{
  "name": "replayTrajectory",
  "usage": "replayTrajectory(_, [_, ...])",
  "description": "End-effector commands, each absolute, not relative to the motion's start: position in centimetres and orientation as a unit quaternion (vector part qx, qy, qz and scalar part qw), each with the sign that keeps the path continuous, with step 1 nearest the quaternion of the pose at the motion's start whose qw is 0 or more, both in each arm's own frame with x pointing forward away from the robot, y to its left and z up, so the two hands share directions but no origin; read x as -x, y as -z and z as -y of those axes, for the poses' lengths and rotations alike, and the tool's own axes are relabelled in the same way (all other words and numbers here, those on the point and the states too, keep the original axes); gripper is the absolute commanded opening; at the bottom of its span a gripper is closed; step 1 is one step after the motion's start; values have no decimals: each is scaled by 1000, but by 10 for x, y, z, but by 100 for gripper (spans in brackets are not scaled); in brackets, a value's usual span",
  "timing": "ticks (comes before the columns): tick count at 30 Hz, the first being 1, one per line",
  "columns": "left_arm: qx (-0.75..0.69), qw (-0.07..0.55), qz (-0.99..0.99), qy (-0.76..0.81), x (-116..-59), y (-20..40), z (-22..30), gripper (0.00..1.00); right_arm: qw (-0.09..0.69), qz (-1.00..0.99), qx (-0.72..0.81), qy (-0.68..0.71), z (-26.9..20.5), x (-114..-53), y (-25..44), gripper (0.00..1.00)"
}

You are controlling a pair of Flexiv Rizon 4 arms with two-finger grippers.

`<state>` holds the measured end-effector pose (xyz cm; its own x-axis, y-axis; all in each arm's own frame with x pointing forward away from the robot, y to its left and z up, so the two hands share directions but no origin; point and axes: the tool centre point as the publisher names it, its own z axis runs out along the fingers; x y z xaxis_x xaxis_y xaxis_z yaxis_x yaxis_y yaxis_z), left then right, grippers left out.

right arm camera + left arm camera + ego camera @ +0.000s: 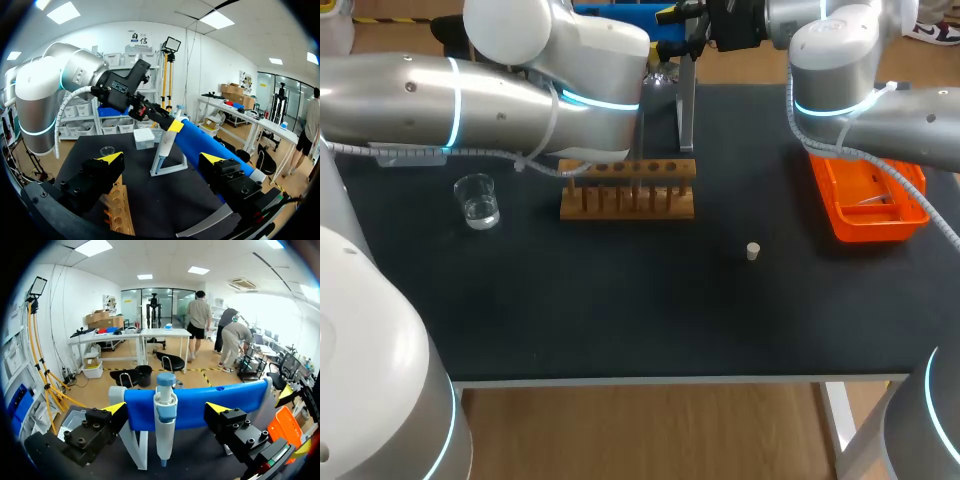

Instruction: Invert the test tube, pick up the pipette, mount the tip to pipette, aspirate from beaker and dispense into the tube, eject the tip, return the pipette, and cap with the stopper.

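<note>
My left pincer [166,408] is open either side of the pipette [165,427], which hangs on the blue stand [227,400]. My right pincer [162,159] is open and empty, near the stand. The rack [627,188], beaker [477,200], stopper [753,251] and tray [868,205] sit apart on the desk [620,310].

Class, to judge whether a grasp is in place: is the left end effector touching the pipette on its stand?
Apart. The left wrist view shows the pipette hanging between the open fingers of the left end effector, with a clear gap on each side.
</note>
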<state>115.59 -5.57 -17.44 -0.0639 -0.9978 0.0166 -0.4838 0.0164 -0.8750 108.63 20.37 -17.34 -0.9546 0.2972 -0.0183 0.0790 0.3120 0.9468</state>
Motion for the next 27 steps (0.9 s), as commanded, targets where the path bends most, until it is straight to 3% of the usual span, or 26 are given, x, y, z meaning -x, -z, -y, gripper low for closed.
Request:
replayTrajectory(1, [573,338,-640,385,-1137,159,51,100,95,-805,-117,-574,-203,-1086,173,100])
replayTrajectory(5, [523,324,-663,427,-1121,145,47,100,95,-805,-117,-574,-203,-1086,173,100])
replayTrajectory(16, [314,212,-773,508,-1069,132,61,100,95,-805,-117,-574,-203,-1086,173,100])
replayTrajectory(27, [314,212,-773,508,-1069,132,61,100,95,-805,-117,-574,-203,-1086,173,100])
